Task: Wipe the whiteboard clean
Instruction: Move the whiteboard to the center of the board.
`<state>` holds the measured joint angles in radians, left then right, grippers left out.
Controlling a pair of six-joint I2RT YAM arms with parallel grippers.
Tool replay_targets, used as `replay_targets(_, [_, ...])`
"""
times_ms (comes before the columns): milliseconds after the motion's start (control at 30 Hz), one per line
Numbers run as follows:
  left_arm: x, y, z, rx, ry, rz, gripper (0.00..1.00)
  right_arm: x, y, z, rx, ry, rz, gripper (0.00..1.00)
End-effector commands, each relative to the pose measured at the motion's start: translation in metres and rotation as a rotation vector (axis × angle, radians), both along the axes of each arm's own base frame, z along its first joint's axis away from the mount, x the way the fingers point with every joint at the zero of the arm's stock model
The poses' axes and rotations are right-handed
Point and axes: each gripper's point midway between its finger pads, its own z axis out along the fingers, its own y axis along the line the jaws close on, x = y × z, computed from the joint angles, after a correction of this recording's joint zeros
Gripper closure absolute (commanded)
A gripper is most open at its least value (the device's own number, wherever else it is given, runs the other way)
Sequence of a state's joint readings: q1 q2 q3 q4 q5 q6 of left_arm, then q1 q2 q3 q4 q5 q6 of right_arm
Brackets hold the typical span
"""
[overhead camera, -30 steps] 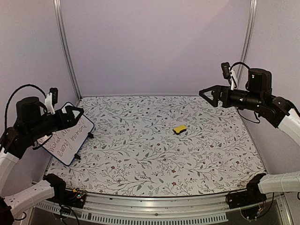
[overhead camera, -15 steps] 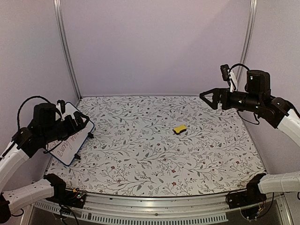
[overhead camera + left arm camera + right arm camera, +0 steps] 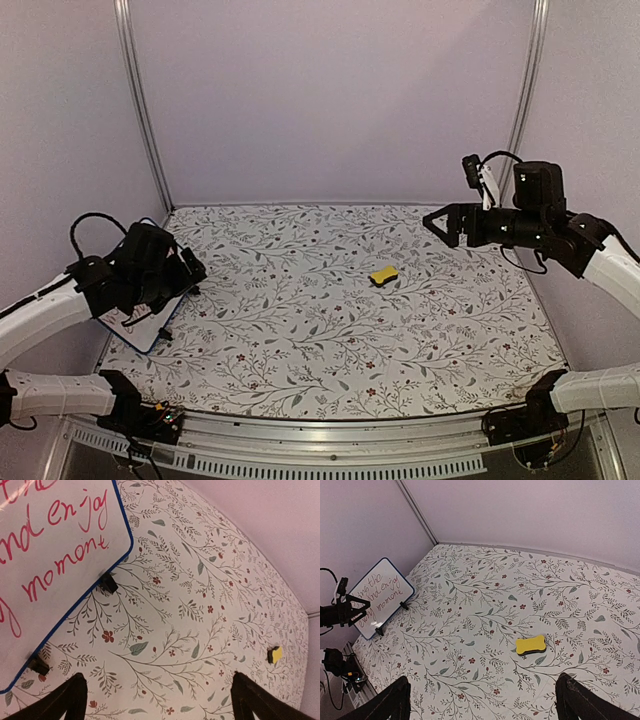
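Okay so, going from the near edge of the table (image 3: 300, 345) outward: the top is covered in a white floral print with little red flowers. The left arm (image 3: 45, 312) comes in low over the near left corner. The left fingers (image 3: 67, 702) are spread wide with nothing between them, and the wrist view shows just patterned table in the gap. They sit right beside the whiteboard (image 3: 50, 550), on the side of it that faces the middle of the table. I honestly can't tell if they touch it.

The whiteboard is at the left edge of the table, roughly halfway back. From overhead the arm hides most of it. It has a thin blue frame, and small black feet (image 3: 107, 584) along the edge facing the table's middle. The red handwriting hasn't been wiped; "and enjoy" and "moment" are readable.

Further back and a bit right of the middle, a yellow bone-shaped eraser (image 3: 530, 645) lies flat on its own. It's well apart from the board and from both sets of fingers.

The right arm (image 3: 600, 262) is up in the air over the far right part of the table. The right fingers (image 3: 580, 700) point left across the table, splayed wide and empty. Behind everything is the plain lilac back wall (image 3: 330, 100).
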<state>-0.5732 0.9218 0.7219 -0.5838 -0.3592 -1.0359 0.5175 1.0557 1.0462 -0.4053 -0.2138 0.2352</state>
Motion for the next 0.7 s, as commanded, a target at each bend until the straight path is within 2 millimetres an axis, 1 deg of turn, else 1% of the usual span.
replay_targets(0, [0.003,0.012,-0.006,0.029,0.029,0.161,0.0,-0.002,-0.001,-0.008,-0.012,0.015,-0.01,0.01])
replay_targets(133, [0.009,0.012,-0.024,0.048,0.091,0.236,0.01,-0.003,0.0,-0.01,-0.007,0.021,-0.003,0.01])
replay_targets(200, [0.012,0.014,-0.034,0.072,0.123,0.285,0.01,-0.004,0.0,-0.011,-0.001,0.021,-0.003,0.01])
replay_targets(233, [0.013,0.017,-0.037,0.088,0.138,0.318,0.02,-0.004,0.0,-0.011,0.0,0.021,-0.002,0.01])
replay_targets(333, [0.017,0.022,-0.048,0.133,0.177,0.411,0.11,-0.005,0.001,-0.012,0.003,0.026,0.004,0.01])
replay_targets(467, [0.035,0.017,-0.056,0.171,0.198,0.457,0.18,-0.006,0.001,-0.012,0.012,0.032,0.007,0.01])
replay_targets(533, [0.042,0.017,-0.065,0.187,0.222,0.48,0.21,-0.008,0.002,-0.011,0.015,0.034,0.013,0.01])
replay_targets(600, [0.048,0.02,-0.076,0.2,0.251,0.506,0.29,-0.009,0.001,-0.01,0.017,0.031,0.013,0.01])
replay_targets(667, [0.055,0.024,-0.086,0.209,0.271,0.525,0.34,-0.011,0.0,-0.009,0.02,0.029,0.014,0.01])
